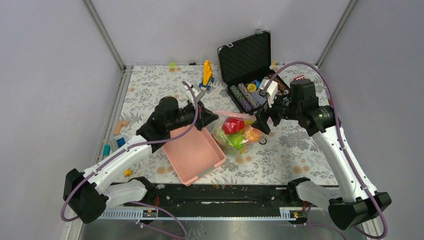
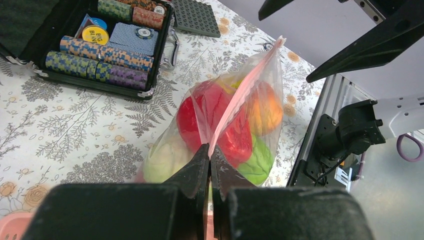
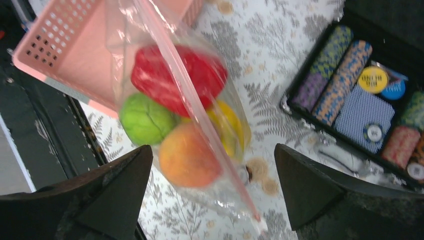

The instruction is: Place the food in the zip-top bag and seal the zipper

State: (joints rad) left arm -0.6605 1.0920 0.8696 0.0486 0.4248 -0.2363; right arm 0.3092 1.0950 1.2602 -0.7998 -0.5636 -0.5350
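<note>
The clear zip-top bag (image 1: pixel 239 134) hangs just above the table with the food inside: a red bell pepper, a green fruit (image 3: pixel 142 120), an orange (image 3: pixel 187 155), a yellow banana piece (image 3: pixel 231 125) and pale cabbage (image 2: pixel 165 160). Its pink zipper (image 2: pixel 245 85) runs as one closed line across the mouth. My left gripper (image 2: pixel 210 150) is shut on the zipper's near end. My right gripper (image 3: pixel 212 149) stands wide open around the bag's other end, its fingers (image 3: pixel 125 180) apart from the plastic.
A pink slotted basket (image 1: pixel 192 155) lies beside the bag at the front. An open black case (image 1: pixel 247 75) of poker chips sits at the back right. A yellow toy (image 1: pixel 206 72) and small blocks (image 1: pixel 120 127) lie at the back and left.
</note>
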